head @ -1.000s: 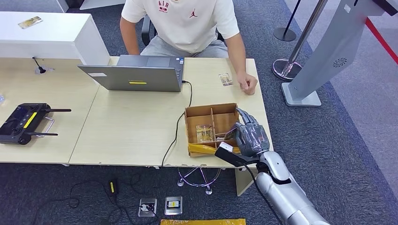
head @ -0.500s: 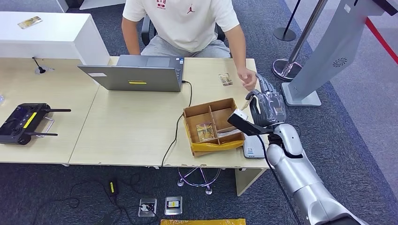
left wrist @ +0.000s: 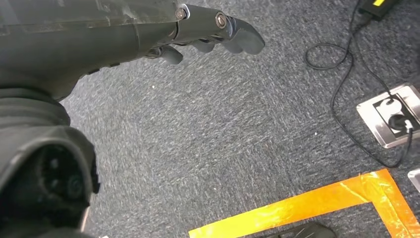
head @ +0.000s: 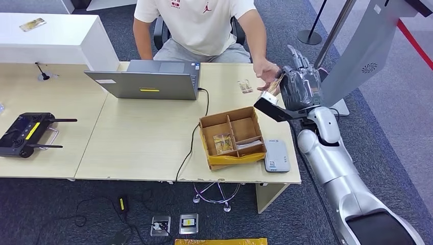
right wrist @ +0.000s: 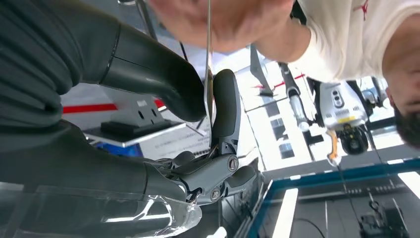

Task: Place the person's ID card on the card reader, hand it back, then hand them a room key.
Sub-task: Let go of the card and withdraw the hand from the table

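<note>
Right hand (head: 300,88) pinching room key (head: 276,83) edge-on, long axis toward person's open hand (head: 265,76)

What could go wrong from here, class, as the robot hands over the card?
1. The right hand pinches the card edge-on between thumb and one finger; a thin hold like that might let it slip before the person's hand takes it.
2. The two hands are very close together; pushing further could bump the person.
3. A dropped card might fall past the table's edge onto the floor.
</note>
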Controlling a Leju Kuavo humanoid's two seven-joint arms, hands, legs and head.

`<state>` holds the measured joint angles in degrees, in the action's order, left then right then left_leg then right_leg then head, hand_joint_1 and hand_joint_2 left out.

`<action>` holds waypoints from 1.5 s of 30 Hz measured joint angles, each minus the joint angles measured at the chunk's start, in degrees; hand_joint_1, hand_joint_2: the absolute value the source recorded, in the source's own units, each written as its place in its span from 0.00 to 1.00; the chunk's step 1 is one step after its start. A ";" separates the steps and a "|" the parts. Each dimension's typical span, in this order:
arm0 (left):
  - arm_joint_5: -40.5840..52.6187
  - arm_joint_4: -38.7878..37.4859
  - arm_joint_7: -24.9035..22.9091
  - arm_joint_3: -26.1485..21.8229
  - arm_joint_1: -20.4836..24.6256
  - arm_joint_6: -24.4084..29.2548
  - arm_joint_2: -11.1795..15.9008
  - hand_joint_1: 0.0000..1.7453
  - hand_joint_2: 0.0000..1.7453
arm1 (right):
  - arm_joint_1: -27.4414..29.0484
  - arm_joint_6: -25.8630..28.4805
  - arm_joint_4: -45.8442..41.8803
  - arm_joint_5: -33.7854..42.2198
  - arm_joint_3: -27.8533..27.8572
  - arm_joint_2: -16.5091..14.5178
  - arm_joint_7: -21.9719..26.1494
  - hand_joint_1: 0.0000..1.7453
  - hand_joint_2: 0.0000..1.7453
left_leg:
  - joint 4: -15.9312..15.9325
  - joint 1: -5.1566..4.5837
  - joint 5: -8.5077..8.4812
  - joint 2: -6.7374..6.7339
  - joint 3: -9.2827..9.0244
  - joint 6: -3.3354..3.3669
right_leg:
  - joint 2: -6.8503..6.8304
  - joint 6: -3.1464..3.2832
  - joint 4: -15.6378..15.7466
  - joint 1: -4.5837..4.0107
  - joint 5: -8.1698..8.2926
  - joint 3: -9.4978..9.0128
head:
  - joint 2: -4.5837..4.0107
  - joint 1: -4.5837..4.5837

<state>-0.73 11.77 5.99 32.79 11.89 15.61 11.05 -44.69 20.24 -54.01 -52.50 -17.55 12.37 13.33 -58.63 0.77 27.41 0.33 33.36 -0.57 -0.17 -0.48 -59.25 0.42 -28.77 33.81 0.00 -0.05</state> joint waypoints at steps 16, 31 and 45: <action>0.87 0.01 -1.31 1.11 2.17 -1.06 0.03 0.00 0.00 | -17.94 2.08 19.62 -3.55 -0.21 -5.14 1.81 0.42 1.00 | 0.00 0.01 -0.01 0.01 0.02 -0.01 | -0.02 0.04 -0.01 -0.01 0.02 0.01 | 0.00 0.00; -0.92 -0.01 -1.31 1.11 0.67 0.25 0.05 0.00 0.00 | -18.04 12.92 25.25 -1.30 -0.93 -5.72 2.95 0.00 1.00 | -0.02 0.00 -0.01 0.01 0.00 -0.01 | -0.01 0.04 0.02 0.00 0.02 0.03 | 0.00 0.00; -6.38 -0.03 -0.22 0.08 -3.45 3.57 0.04 0.00 0.00 | -10.14 16.22 20.18 0.09 18.24 8.11 12.10 0.00 1.00 | -0.06 0.01 0.10 0.22 -0.06 0.14 | -0.28 -0.03 0.27 -0.02 -0.03 -0.11 | 0.00 -0.01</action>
<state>-7.10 11.74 5.77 32.87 8.45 19.18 11.09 -54.83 36.47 -33.83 -52.41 0.70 20.48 25.43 -58.69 0.79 27.51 0.55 33.30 -0.44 -0.45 -0.51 -58.98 0.40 -28.80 33.71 0.00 -0.05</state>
